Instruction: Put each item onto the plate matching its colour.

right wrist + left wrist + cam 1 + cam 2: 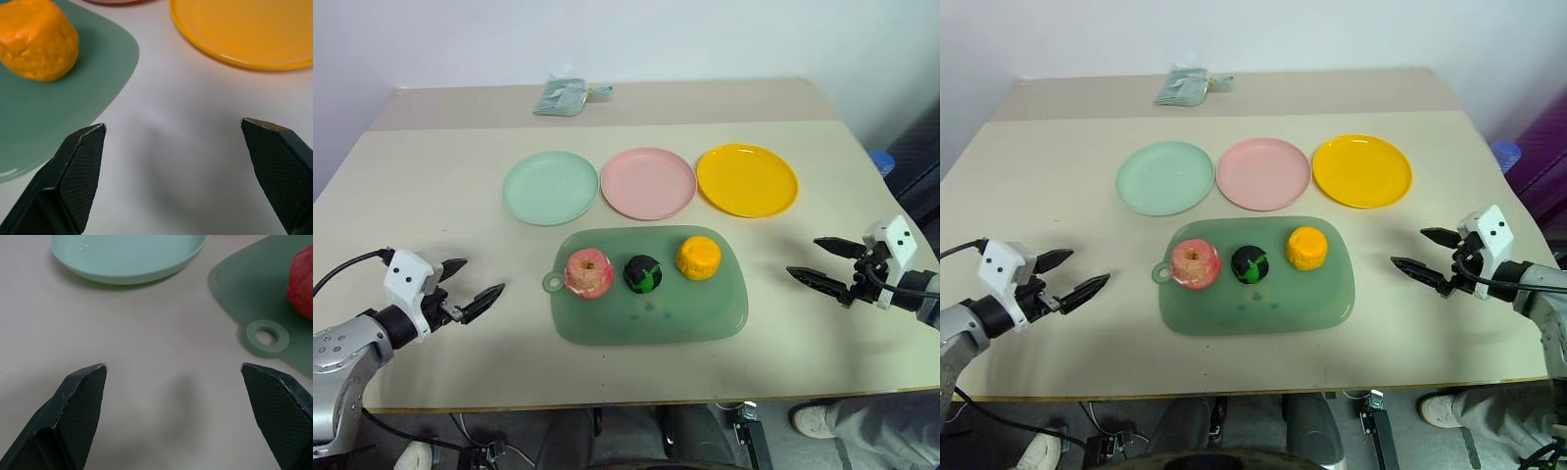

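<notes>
Beige tabletop (431, 196) fills most of the head view, with a white wall along the top. Across the upper middle sit the mint green plate (550, 187), pink plate (648, 183) and yellow plate (747, 179), all bare. Just below them the translucent green tray (705, 318) carries the pink-red apple (589, 273), the green-and-black ball (643, 274) and the yellow-orange fruit (698, 258) in a row. Nothing is sorted yet, so the step in hand looks like a first reach. The left gripper (475, 286), at lower left, and the right gripper (824, 262), at the right edge, both have their fingers spread wide and hold nothing. Each stands well apart from the tray; the apple lies nearest the left one, the fruit nearest the right. A clean start would be to straddle the nearest item squarely and lift it clear of the tray's rim.
</notes>
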Tool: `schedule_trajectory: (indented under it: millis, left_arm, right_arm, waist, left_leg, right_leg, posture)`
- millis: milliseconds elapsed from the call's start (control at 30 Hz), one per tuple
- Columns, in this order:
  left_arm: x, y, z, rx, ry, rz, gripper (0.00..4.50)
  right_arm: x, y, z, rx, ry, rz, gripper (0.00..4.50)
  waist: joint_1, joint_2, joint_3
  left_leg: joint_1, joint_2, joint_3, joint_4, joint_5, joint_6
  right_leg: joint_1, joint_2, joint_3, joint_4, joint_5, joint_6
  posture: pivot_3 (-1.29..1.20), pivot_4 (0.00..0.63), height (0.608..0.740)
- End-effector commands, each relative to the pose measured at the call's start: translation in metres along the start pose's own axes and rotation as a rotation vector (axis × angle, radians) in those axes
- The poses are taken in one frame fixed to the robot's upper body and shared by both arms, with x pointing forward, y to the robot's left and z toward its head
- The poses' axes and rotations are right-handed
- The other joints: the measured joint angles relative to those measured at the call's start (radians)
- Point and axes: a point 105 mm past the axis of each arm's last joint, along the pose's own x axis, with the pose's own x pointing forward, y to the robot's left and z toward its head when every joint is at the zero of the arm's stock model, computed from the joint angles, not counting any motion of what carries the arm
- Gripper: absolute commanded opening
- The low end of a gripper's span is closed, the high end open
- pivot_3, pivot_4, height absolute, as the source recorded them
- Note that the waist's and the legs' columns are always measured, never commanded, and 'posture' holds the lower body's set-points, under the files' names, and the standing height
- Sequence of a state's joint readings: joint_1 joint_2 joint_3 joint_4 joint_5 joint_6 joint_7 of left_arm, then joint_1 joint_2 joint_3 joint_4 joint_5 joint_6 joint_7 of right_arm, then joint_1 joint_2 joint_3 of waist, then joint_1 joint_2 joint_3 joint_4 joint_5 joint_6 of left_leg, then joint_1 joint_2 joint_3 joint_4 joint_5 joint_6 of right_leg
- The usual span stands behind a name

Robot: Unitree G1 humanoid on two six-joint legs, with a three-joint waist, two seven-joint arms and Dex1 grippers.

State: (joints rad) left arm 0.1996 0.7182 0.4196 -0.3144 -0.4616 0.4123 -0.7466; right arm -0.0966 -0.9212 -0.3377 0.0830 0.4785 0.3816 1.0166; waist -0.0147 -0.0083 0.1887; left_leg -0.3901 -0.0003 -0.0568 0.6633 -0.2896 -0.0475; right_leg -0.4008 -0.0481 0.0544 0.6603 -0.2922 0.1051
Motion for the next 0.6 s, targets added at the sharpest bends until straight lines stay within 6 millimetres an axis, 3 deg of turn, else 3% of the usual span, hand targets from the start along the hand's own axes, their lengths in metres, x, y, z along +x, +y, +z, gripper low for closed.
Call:
schedule_trajectory:
  millis: [33,333,500,600]
  left_arm:
    - [-0.001,-0.002,0.012,0.017,-0.046,0.012,4.5]
    - [0.005,-0.006,0.022,-0.003,-0.09,-0.002,4.5]
    - [0.018,-0.007,0.045,-0.045,-0.18,-0.054,4.5]
    - [0.028,-0.021,0.061,-0.079,-0.233,-0.166,4.5]
  right_arm:
    - [0.002,-0.005,0.011,-0.036,-0.034,-0.007,4.48]
    - [0.005,-0.001,0.017,-0.055,-0.068,-0.024,4.48]
    - [0.002,0.009,0.012,-0.046,-0.082,-0.038,4.48]
    - [0.0,0.014,0.008,-0.036,-0.095,-0.049,4.48]
  waist:
    - [0.0,0.0,0.0]
    - [0.002,0.0,0.0]
    - [0.003,0.0,0.0]
    - [0.001,0.0,0.0]
  left_leg:
    - [0.0,0.0,0.0,0.0,0.0,0.0]
    - [0.0,0.0,0.0,0.0,0.0,0.0]
    - [0.0,-0.001,-0.001,0.001,0.0,0.0]
    - [0.0,-0.001,-0.001,0.001,0.0,0.0]
  right_leg:
    - [0.0,0.0,0.0,0.0,0.0,0.0]
    - [0.0,0.0,0.0,0.0,0.0,0.0]
    - [0.001,0.0,-0.001,0.0,0.0,0.0]
    - [0.001,0.0,-0.001,0.0,0.0,0.0]
  posture:
    - [0.0,0.15,0.74]
    - [0.0,0.15,0.74]
    - [0.0,0.15,0.74]
    - [0.0,0.15,0.74]
